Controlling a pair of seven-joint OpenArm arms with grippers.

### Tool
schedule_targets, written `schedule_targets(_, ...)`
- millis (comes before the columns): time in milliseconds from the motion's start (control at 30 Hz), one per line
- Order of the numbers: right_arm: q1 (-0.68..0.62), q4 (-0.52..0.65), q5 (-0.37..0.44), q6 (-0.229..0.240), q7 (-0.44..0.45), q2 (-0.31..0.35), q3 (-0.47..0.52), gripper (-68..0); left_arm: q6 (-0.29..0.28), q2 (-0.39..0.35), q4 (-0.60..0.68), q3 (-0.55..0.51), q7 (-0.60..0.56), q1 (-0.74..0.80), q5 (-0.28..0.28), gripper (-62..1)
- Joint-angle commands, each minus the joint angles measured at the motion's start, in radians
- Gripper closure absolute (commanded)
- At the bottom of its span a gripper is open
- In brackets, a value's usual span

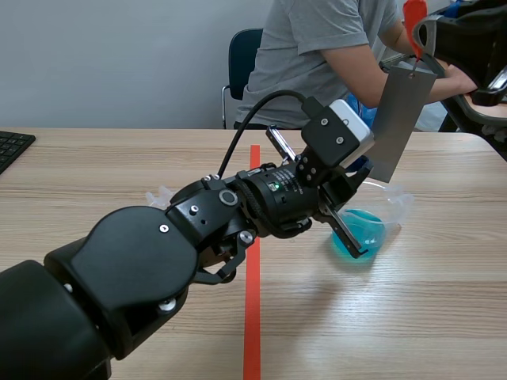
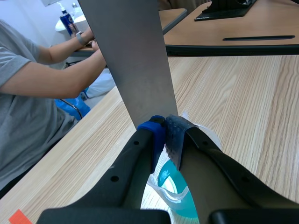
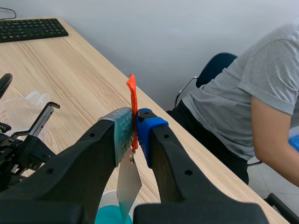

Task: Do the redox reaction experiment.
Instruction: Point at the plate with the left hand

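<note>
A grey metal sheet [image 1: 400, 119] hangs tilted over a clear beaker of blue liquid [image 1: 360, 229]. An orange-red tag [image 3: 131, 93] is fixed to the sheet's top edge, and my right gripper [image 1: 417, 39] is shut on that tag high at the far right. In the right wrist view the sheet [image 3: 128, 184] dangles under the gripper [image 3: 134, 126], with the blue liquid [image 3: 110, 217] below. My left arm reaches past the middle. Its gripper [image 1: 366, 170] is shut on nothing, beside the sheet's lower edge. Seen from the left wrist, the sheet [image 2: 131, 56] rises behind the pinched gripper [image 2: 164, 133], just above the beaker [image 2: 175, 196].
A second clear, crumpled-looking beaker [image 1: 158, 194] stands left of the red tape line. A keyboard [image 1: 12, 146] lies at the far left edge. A person in a grey shirt [image 1: 317, 55] sits across the table, hands near the right gripper.
</note>
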Motion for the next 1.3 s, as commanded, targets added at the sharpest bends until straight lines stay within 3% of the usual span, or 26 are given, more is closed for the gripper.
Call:
schedule_targets(0, 0.023, 0.008, 0.015, 0.006, 0.019, 0.014, 0.006, -0.4, 0.005, 0.016, 0.014, -0.001, -0.017, -0.019, -0.009, -1.8)
schedule_targets(1000, 0.023, 0.008, 0.015, 0.006, 0.019, 0.014, 0.006, -0.4, 0.009, 0.003, 0.014, -0.003, -0.034, -0.016, -0.010, -1.8)
schedule_targets(1267, 0.023, 0.008, 0.015, 0.006, 0.019, 0.014, 0.006, -0.5, 0.061, -0.047, 0.022, -0.040, -0.080, 0.021, -0.008, -1.8)
